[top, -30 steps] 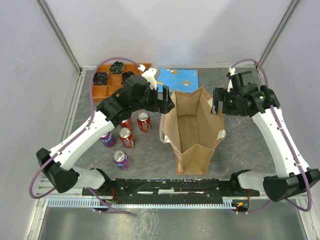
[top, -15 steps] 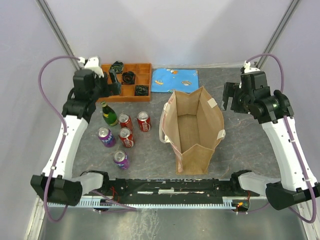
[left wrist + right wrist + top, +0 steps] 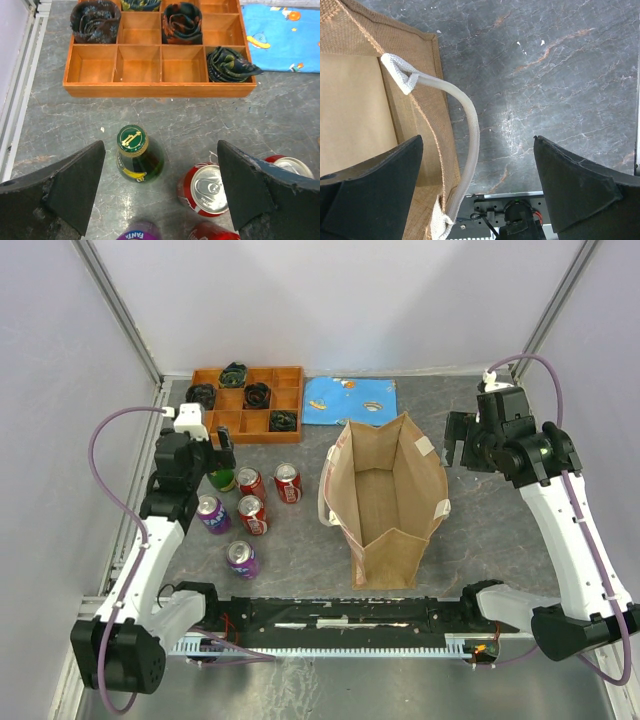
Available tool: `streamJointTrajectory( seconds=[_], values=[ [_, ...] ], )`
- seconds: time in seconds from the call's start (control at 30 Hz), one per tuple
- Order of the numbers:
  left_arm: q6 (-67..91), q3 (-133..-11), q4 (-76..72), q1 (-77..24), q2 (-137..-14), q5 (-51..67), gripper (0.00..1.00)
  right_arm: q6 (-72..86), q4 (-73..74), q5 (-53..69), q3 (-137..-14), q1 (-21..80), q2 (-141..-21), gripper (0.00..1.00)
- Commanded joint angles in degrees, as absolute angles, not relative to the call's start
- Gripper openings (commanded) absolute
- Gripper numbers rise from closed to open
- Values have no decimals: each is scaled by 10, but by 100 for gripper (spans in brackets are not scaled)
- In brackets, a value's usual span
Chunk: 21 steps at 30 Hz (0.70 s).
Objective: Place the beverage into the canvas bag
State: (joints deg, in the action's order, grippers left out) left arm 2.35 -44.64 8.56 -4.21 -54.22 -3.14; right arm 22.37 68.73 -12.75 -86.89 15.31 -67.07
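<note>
Beverage [image 3: 137, 155], dark green glass bottle: stood ungrasped below the spread-open left gripper [image 3: 160, 165], seemingly approach step, descent and closure next; right gripper [image 3: 477, 150] likewise spread beside tan canvas bag [image 3: 385, 530].

The tall tan-brown canvas bag [image 3: 388, 558] with off-white strap handles stands upright, mouth open, mid-tabletop [image 3: 485, 515]. The green glass bottle [image 3: 136, 156], green-and-gold capped, stands upright well apart to its left.
</note>
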Motion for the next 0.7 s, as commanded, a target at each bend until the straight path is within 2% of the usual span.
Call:
streamJointTrajectory(
  seconds=[0.0, 0.4, 0.57, 0.67],
  values=[
    [2, -410, -29, -27, -559, -41, 99, 231, 696, -129, -872, 151, -659, 99],
    [0, -343, -134, 22, -629, -21, 99, 229, 705, -128, -883, 151, -662, 99],
    [5, -329, -169, 33, -665, -6, 92, 228, 712, -129, -889, 151, -664, 99],
    [10, -323, -191, 35, -677, 3, 84, 225, 717, -133, -892, 151, -664, 99]
  ],
)
